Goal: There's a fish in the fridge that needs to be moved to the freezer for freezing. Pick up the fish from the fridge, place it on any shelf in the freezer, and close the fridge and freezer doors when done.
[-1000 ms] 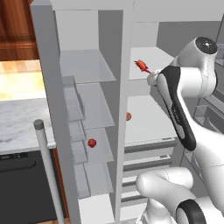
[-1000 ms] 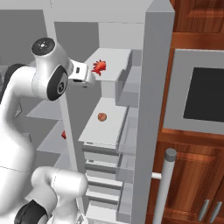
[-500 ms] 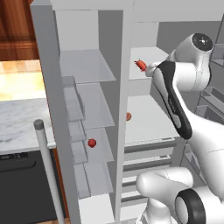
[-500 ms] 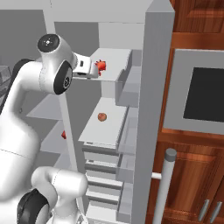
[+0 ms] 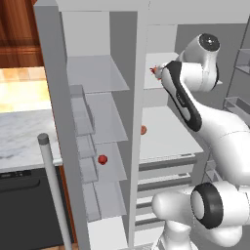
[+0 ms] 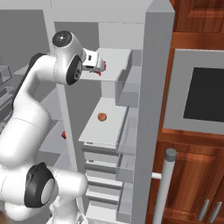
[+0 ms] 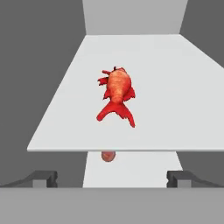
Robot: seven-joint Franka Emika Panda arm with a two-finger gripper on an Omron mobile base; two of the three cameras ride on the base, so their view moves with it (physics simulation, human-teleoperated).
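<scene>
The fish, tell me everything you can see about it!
The fish is small and bright red, with a paler orange back and spiky little fins. It lies flat on a pale upper shelf in the fridge, its forked tail pointing toward the shelf's front edge and its head toward the back wall. Only the shelf touches it. The gripper is open in front of the shelf, short of the fish. In the left base view the fish peeks out beside the arm.
</scene>
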